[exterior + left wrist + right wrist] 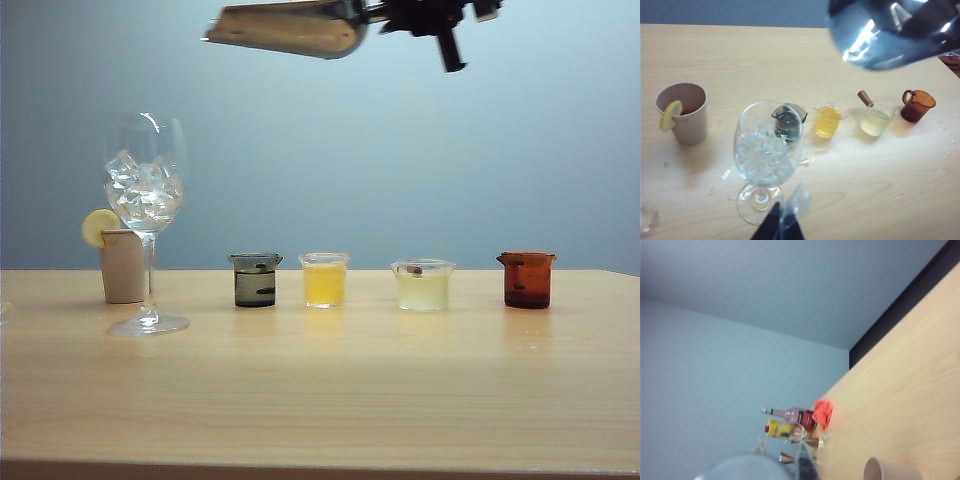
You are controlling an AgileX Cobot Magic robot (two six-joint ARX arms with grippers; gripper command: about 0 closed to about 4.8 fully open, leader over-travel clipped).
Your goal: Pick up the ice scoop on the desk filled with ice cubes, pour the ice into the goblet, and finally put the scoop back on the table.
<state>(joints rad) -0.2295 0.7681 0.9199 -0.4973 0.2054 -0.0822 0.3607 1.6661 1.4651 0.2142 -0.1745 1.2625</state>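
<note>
The right gripper (pixel 400 14) was up near the top of the exterior view, well above the table (pixel 320 390), its fingers clamped on the handle of the scoop (pixel 290 28). The scoop lay about level in the air, mouth toward the left, high above the row of cups and to the right of the goblet (pixel 146 220). In the left wrist view its shiny underside (pixel 890 32) hung over the far side of the table.

The left gripper (pixel 782 222) showed only as dark tips at the edge of its own view, just beside the goblet's foot; they were closed, with nothing between them.

The goblet stood upright at the left of the table, its bowl holding ice (pixel 145 190). Behind it stood a beige cup (pixel 123 265) with a lemon slice (pixel 99 226) on its rim. To the right ran four small cups: grey (pixel 255 280), yellow (pixel 324 280), pale (pixel 423 285) and brown (pixel 526 280). Small clear bits (pixel 726 174) lay on the table around the goblet.
</note>
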